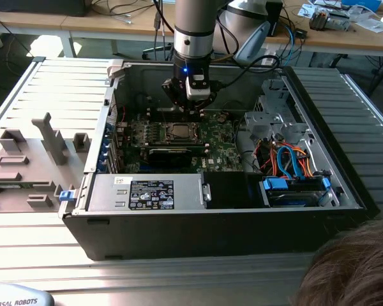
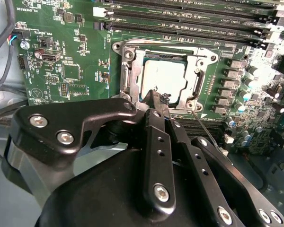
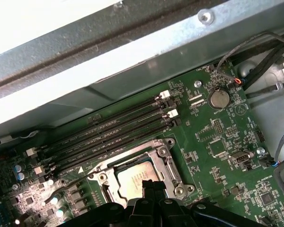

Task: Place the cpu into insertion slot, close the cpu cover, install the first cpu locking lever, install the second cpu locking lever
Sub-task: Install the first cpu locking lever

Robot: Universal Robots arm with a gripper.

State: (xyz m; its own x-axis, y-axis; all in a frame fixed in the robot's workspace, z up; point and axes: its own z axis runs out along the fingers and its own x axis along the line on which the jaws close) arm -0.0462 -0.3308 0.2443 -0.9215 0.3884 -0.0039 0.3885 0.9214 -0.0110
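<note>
The cpu [image 2: 164,78] lay flat in the socket on the green board [image 2: 75,71], its pale silver-grey top square and plain, catching the light in both wrist views [image 3: 135,179]. The cover [image 2: 132,71], a thin silvery frame with an open centre, lay down around the chip, so that only the chip's middle showed through it. Screw heads sat at the frame's corners. A thin wire lever [image 2: 206,130] ran slantwise from the socket's corner toward the tool; whether it was latched could not be told.

The tool [image 2: 158,101] hung just over the near edge of the socket, its black fingers [image 2: 154,118] drawn together with their tips by the frame's rim, holding nothing that could be seen. Whether they touched the frame, the angle left unsure.

In the exterior view the arm [image 1: 193,38] reached down into the open computer case [image 1: 210,223], and the tool [image 1: 190,105] stood just behind the socket [image 1: 177,132]. The case sat on a slatted bench [image 1: 51,83].
</note>
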